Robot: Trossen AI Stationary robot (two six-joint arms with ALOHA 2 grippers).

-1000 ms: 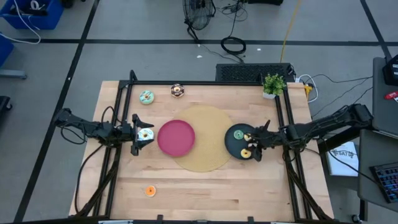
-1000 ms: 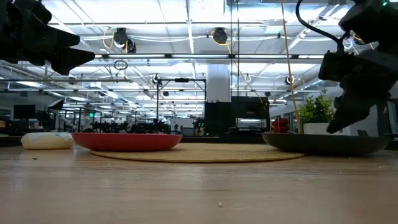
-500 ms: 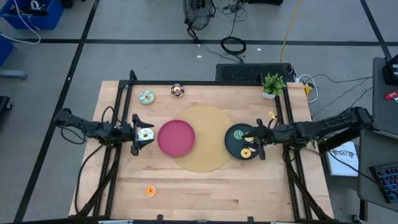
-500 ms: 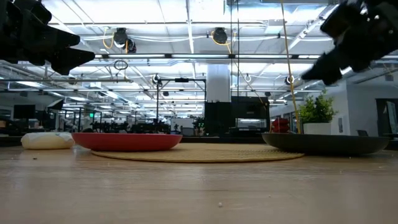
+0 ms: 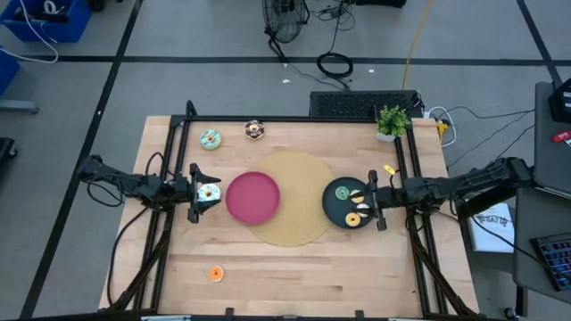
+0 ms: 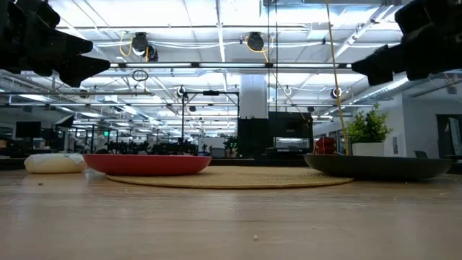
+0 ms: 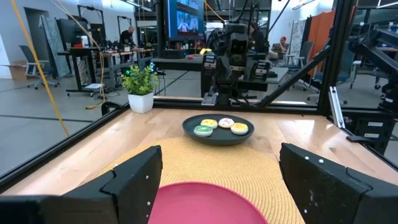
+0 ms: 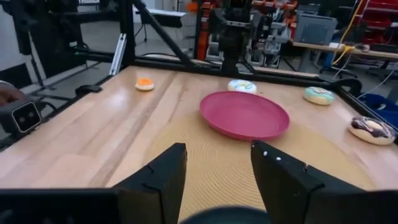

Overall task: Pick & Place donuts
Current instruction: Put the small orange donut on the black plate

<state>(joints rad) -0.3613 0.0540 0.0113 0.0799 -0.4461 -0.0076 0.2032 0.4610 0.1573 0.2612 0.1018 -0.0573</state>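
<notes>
The black plate (image 5: pixel 332 207) holds several small donuts (image 7: pixel 203 130), among them a green (image 5: pixel 342 192) and an orange one (image 5: pixel 352 219). My right gripper (image 5: pixel 371 203) stands open and level just right of them, above the plate's right rim, with nothing between its fingers (image 8: pixel 155 180). Left of the pink plate (image 5: pixel 252 197), my left gripper (image 5: pixel 198 193) waits open and level. It hangs above a white-iced donut (image 6: pixel 54 163) that lies flat on the table. Teal (image 5: pixel 211 139), chocolate (image 5: pixel 255 130) and orange (image 5: pixel 216 274) donuts lie loose on the wood.
Both plates overlap a round woven mat (image 5: pixel 299 227) at the table's middle. A small potted plant (image 5: pixel 392 121) stands at the far right corner. Black frame rails (image 5: pixel 178 134) run along the left, far and right edges. Bare wood lies along the near edge.
My right gripper has risen from just over the black plate, tipped up from pointing down to level and rolled about its axis. It has drawn slightly back toward the table's right edge. The orange donut stays on the plate.
</notes>
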